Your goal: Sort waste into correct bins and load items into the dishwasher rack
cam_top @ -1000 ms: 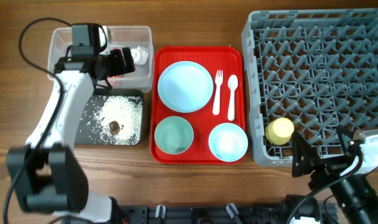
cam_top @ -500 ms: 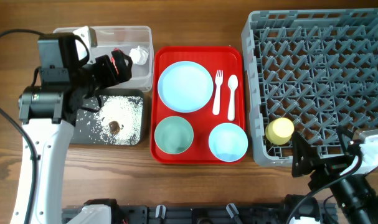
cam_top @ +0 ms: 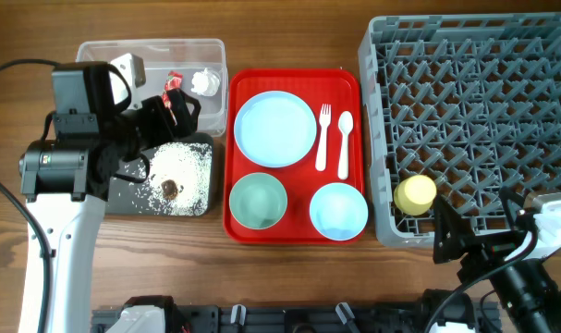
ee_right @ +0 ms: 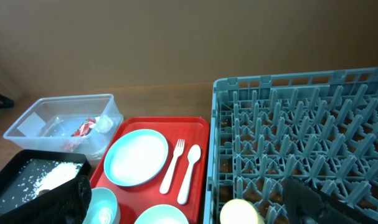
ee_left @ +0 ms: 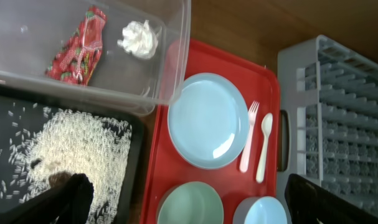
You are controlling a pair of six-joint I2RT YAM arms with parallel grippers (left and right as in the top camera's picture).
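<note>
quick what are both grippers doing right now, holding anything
Left gripper: jaws open, holding nothing.
Right gripper: jaws open, holding nothing.

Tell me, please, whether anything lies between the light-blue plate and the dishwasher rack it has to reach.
Yes: the white fork and spoon lie flat on the red tray, between the plate and the dishwasher rack. The rack's near wall also rises beside the tray. Lifted over them, the plate should probably pass freely.
</note>
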